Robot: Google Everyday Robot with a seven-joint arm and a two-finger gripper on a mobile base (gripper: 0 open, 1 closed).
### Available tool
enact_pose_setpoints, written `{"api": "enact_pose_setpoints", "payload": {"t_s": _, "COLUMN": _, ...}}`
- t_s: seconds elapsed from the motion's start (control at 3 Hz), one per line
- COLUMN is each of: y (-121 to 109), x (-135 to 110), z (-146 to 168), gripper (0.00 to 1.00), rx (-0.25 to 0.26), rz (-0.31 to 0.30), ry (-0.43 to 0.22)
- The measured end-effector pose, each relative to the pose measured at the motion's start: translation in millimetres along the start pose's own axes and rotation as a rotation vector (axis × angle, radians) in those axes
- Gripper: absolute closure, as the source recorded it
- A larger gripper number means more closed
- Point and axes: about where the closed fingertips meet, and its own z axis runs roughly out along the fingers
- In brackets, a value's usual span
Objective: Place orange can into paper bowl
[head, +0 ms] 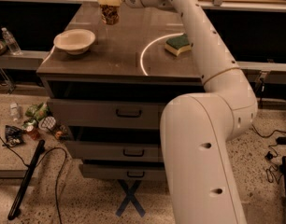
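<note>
Dim workroom, grey-topped drawer cabinet (119,55) on a speckled floor: a cream paper bowl (74,41), its inside bare, sits near the top's left edge and a green-and-yellow sponge (179,44) lies toward the right. Litter (35,125) is scattered on the floor at left, and a blue tape cross (130,199) marks the floor in front. A white robot arm (208,101) rises at right and bends over the far side of the top, where its gripper (109,0) pinches the top of the orange can (109,15), held upright in the air beyond the bowl and apart from it.
</note>
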Motion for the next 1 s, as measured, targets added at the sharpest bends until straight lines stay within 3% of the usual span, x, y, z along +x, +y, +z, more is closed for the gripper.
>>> {"api": "enact_pose_setpoints", "payload": {"t_s": 0.33, "y": 27.8, "x": 2.1, "z": 32.2, "gripper": 1.0, "rx": -0.061, "rz": 0.078, "ry": -0.017}}
{"api": "enact_pose_setpoints", "payload": {"t_s": 0.67, "y": 70.3, "x": 8.7, "z": 66.9, "gripper": 1.0, "rx": -0.156, "rz": 0.156, "ry": -0.026}}
{"api": "enact_pose_setpoints", "payload": {"t_s": 1.0, "y": 95.1, "x": 15.6, "z": 83.1, "gripper": 0.97, "rx": -0.198, "rz": 0.181, "ry": -0.009}}
